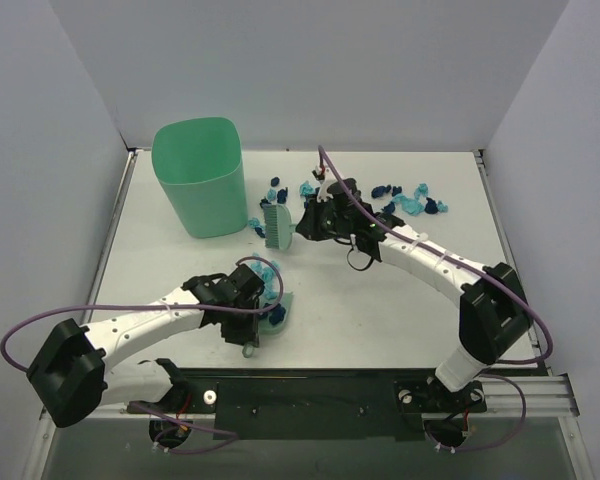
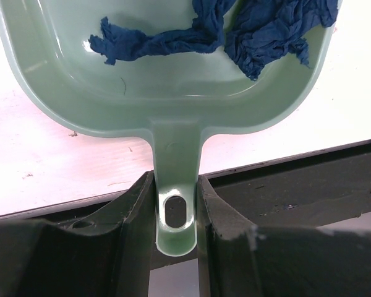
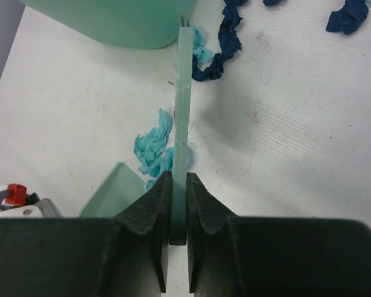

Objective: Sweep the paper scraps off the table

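Navy and turquoise paper scraps lie on the white table at the back right, with a few more near the brush. My right gripper is shut on the mint-green brush's thin handle, with a turquoise scrap and a navy scrap beside it. My left gripper is shut on the handle of the mint-green dustpan, which holds navy scraps. Turquoise scraps lie at the pan in the top view.
A tall mint-green bin stands at the back left, just left of the brush; it also shows in the right wrist view. A corner of the dustpan lies near the brush. A black rail runs along the table's near edge.
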You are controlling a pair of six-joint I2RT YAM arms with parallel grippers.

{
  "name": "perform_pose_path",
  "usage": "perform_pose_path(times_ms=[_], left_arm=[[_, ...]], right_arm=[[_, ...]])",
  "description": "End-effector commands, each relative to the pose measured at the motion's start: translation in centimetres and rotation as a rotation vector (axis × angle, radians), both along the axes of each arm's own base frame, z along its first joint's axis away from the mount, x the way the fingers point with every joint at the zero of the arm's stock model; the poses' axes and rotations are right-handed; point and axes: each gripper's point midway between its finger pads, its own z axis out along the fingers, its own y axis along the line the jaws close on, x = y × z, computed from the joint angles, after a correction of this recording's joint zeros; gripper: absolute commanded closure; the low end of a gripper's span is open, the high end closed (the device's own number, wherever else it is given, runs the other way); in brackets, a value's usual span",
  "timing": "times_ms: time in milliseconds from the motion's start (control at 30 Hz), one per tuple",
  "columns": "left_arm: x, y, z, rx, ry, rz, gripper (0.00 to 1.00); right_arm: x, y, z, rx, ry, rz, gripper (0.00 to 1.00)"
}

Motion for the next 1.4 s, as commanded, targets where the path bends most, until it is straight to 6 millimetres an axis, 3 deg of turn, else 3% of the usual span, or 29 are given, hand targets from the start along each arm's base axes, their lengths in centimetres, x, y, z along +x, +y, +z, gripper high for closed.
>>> perform_pose_path(times_ms=[0,267,567,833,1067,1367], left_arm=[[-0.3,0.3,-0.1,-0.002,0.044,0.016,1.00],[0.4,0.4,-0.5,-0.007,0.082,0.041,1.00],[2.0,0.2,-0.2,-0.001,0.092,0.038,1.00],[3.6,0.0,-0.2,0.013,0.091,0.024,1.00],[4.6,-0.4,-0.5,0.019,0.081,0.013,1.00],[5.7,-0.2,-0.5,0.034,0.032,0.042,1.00]], right_arm=[[2.6,2.6,2.7,0.138,-0.102,-0.013,1.00],[2.4,3.9,-0.8,0.150,-0.058,0.007,1.00],[0.0,3.3,-3.8,0.101,0.015,0.048,1.00],[-3.8,2.4,-4.2,0.105,0.052,0.113,1.00],[-7.0,2.0,-3.4,0.145,0.074,0.141,1.00],[-8.2,-0.4,-1.2,0.111,0.038,0.106,1.00]])
